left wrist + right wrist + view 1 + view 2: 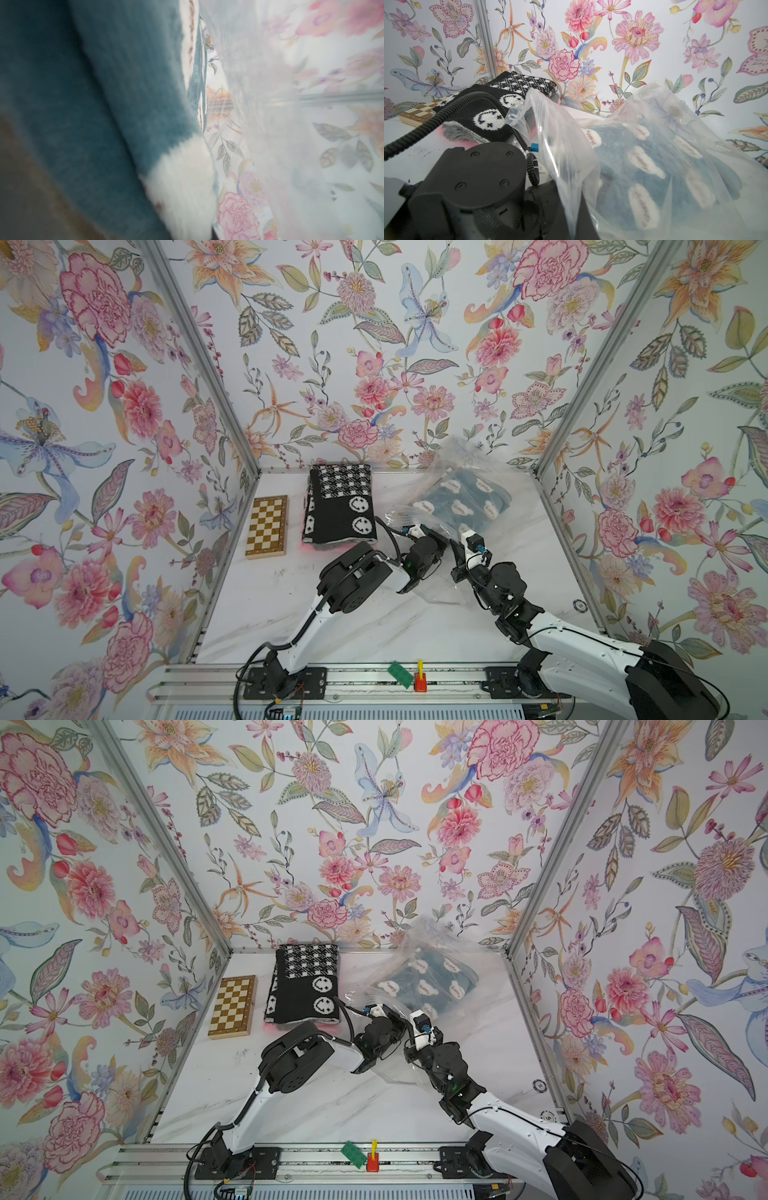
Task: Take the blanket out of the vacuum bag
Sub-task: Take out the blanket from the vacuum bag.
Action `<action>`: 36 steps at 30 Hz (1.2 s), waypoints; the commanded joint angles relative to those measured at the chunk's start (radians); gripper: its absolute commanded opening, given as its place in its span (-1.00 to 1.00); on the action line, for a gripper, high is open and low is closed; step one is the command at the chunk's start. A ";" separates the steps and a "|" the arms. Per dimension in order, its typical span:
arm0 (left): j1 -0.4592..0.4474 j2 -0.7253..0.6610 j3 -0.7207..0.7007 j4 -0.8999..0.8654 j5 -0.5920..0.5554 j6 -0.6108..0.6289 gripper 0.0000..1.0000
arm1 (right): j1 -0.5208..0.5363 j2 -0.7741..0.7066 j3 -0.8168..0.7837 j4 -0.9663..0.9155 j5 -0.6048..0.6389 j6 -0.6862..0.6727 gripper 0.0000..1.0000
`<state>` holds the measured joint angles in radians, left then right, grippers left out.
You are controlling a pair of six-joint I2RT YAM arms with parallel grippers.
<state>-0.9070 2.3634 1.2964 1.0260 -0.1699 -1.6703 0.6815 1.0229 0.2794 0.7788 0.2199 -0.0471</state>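
The vacuum bag [467, 456] lies toward the far right corner of the tabletop [291, 614], with the folded teal blanket [457, 502] inside it. The right gripper [456, 560] is closed on the film at the bag's near, open end, holding it raised. The left gripper [439, 536] reaches into that opening, jaws closed at the blanket's near edge; whether it pinches fabric cannot be determined.

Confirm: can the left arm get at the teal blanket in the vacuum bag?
Likely yes: the left gripper sits inside the open mouth of the vacuum bag, and its wrist view shows the teal blanket right up close.
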 commanded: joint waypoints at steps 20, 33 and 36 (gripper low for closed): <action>-0.172 -0.377 -0.371 -0.048 0.011 0.319 -1.00 | -0.059 0.058 0.022 0.008 0.033 0.067 -1.00; -0.257 -0.612 -0.649 -0.090 -0.145 0.302 -1.00 | -0.054 0.081 0.024 0.017 0.046 0.056 -1.00; -0.256 -0.575 -0.725 0.053 -0.171 0.261 -1.00 | -0.055 0.081 0.022 0.016 0.049 0.055 -1.00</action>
<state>-1.1580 1.7645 0.6243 0.9619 -0.2756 -1.3731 0.6270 1.0996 0.2806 0.7818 0.2440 0.0128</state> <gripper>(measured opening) 0.066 0.047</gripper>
